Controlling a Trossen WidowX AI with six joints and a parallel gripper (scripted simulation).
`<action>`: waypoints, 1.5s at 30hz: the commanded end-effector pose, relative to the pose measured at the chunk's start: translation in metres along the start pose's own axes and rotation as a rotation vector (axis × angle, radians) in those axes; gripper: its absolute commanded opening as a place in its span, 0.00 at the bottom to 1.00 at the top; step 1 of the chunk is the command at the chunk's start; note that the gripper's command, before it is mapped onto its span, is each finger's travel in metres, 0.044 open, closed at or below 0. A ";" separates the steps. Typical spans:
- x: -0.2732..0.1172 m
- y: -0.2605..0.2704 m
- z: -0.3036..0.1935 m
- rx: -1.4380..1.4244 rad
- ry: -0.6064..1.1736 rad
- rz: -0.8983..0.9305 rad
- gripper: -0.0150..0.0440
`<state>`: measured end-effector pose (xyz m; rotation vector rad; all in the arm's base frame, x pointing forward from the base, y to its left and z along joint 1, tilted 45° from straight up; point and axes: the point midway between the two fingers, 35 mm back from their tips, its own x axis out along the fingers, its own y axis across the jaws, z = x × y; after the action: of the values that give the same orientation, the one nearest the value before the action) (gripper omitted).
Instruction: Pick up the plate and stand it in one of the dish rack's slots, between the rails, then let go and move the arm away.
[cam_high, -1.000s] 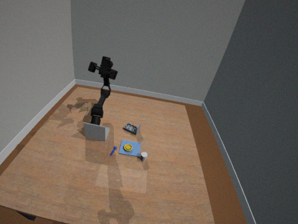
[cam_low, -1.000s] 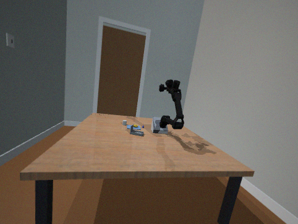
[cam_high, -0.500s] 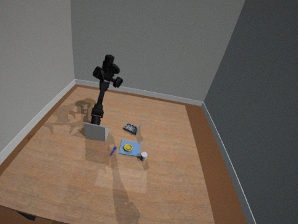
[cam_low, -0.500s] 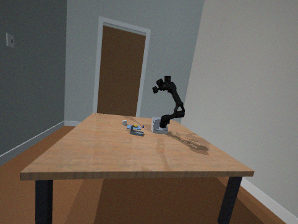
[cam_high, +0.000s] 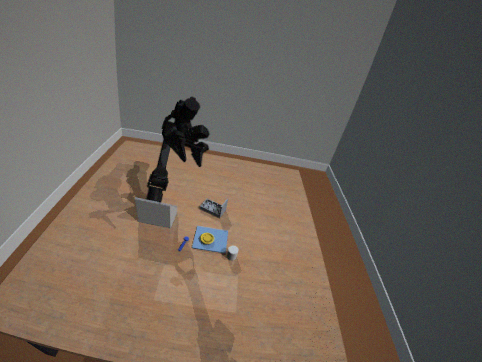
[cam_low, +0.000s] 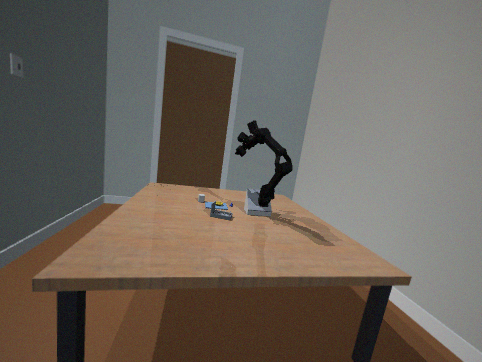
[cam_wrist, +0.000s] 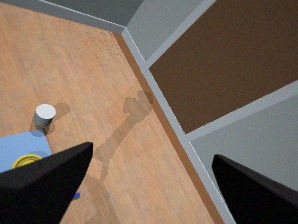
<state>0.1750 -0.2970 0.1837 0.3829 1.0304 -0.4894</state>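
The yellow plate (cam_high: 207, 238) (cam_low: 219, 203) (cam_wrist: 27, 162) lies flat on a blue mat (cam_high: 220, 245) (cam_low: 209, 205) (cam_wrist: 17, 144). In the wrist view a finger hides part of it. The small grey dish rack (cam_high: 224, 207) (cam_low: 221, 215) stands beside the mat, with a raised panel at one end; its slots are too small to make out well. My gripper (cam_high: 192, 162) (cam_low: 240, 153) (cam_wrist: 154, 154) is open and empty, high above the table and well away from plate and rack.
A white cup (cam_high: 233, 253) (cam_low: 201, 198) (cam_wrist: 45, 116) stands by the mat's corner. A blue utensil (cam_high: 183, 244) (cam_low: 231, 204) (cam_wrist: 76, 195) lies on the mat's other side. A light grey angular block (cam_high: 155, 214) (cam_low: 257, 211) stands by the arm's base.
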 end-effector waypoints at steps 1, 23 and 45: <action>0.022 0.014 0.001 -0.057 0.076 0.093 0.93; 0.135 0.108 -0.032 -0.309 0.517 0.611 0.93; 0.222 0.209 -0.128 -0.357 0.667 0.813 0.93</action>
<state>0.2981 -0.1319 -0.0347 0.5990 1.4373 0.5750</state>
